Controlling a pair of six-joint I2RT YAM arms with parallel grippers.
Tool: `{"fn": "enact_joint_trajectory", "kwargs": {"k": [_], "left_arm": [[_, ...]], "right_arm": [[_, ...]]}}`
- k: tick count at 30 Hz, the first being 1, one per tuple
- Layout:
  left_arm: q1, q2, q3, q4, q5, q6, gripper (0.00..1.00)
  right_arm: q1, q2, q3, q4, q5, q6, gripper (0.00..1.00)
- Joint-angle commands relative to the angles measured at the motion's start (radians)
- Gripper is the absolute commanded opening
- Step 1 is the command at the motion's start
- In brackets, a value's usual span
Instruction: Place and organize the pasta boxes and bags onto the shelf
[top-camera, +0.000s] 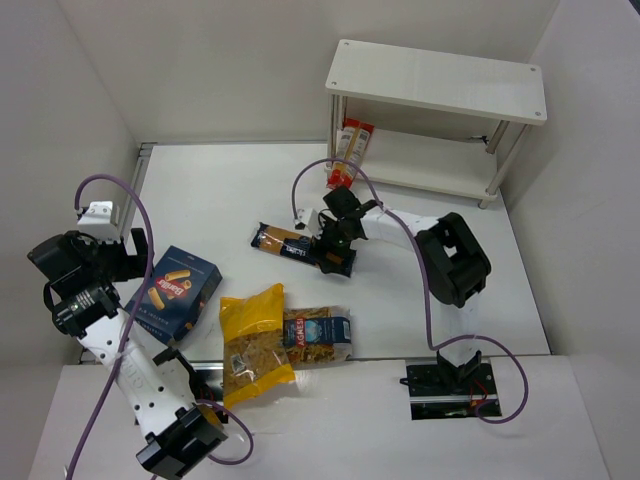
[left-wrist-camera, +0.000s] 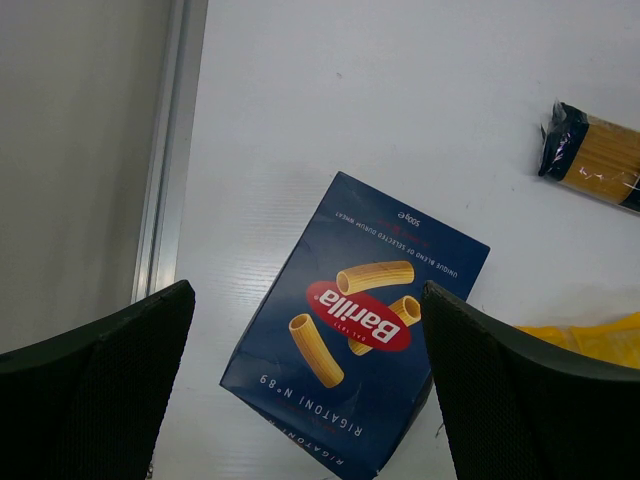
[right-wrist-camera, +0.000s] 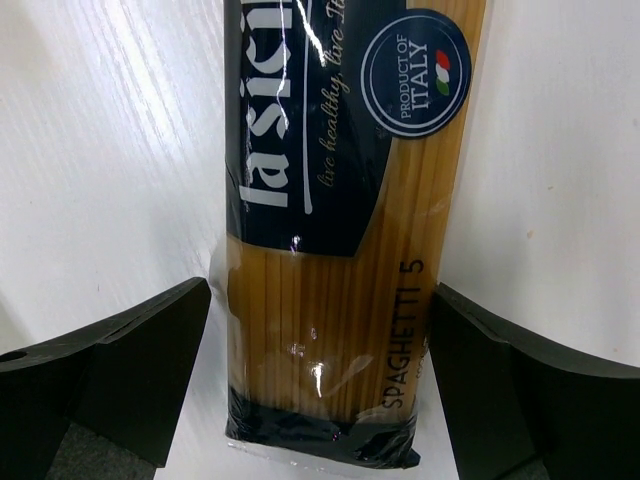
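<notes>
Left claw (top-camera: 137, 248) stood open above the tabletop (top-camera: 230, 190), fingers wide apart and holding nothing. The dark blue box (top-camera: 178, 292) lay flat just ahead of it, skewed to the finger line in the left wrist view.

The yellow bag (top-camera: 255, 340) and the clear blue-labelled bag (top-camera: 318, 335) lay touching at the near edge, between the two arms.

The spaghetti pack (top-camera: 283, 241) lay flat mid-tabletop, long axis running left to right with a slight slant. Right claw (top-camera: 335, 245) was at its right end, open. The right wrist view showed one finger either side of the pack, with its length running straight away from the claw and across the closing line. Contact could not be confirmed. This arm was much the nearer.

The red-and-white narrow pack (top-camera: 350, 150) stood at the left end of the lower tier of the shelf (top-camera: 440, 80). The top tier was bare.
</notes>
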Motion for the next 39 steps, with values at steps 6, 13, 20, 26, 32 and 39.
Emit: {"fn": "enact_joint_trajectory", "kwargs": {"k": [6, 13, 20, 26, 32, 39], "left_arm": [[0.006, -0.019, -0.001, 0.020, 0.033, 0.026, 0.99], [0.006, -0.029, -0.001, 0.020, 0.033, 0.026, 0.99], [0.006, -0.029, -0.001, 0.020, 0.033, 0.026, 0.99], [0.006, -0.029, -0.001, 0.020, 0.033, 0.026, 0.99], [0.006, -0.038, -0.001, 0.020, 0.033, 0.026, 0.99], [0.006, -0.038, -0.001, 0.020, 0.033, 0.026, 0.99]], "right_arm": [[0.034, 0.043, 0.082, 0.028, 0.001, 0.029, 0.94], [0.043, 0.077, 0.120, -0.003, 0.019, 0.029, 0.94], [0.052, 0.124, 0.175, -0.105, 0.041, 0.035, 0.00], [0.052, -0.042, 0.076, -0.063, 0.018, 0.048, 0.00], [0.043, -0.194, 0.004, -0.026, 0.078, 0.122, 0.00], [0.011, -0.412, -0.084, 0.103, 0.168, 0.236, 0.00]]}}
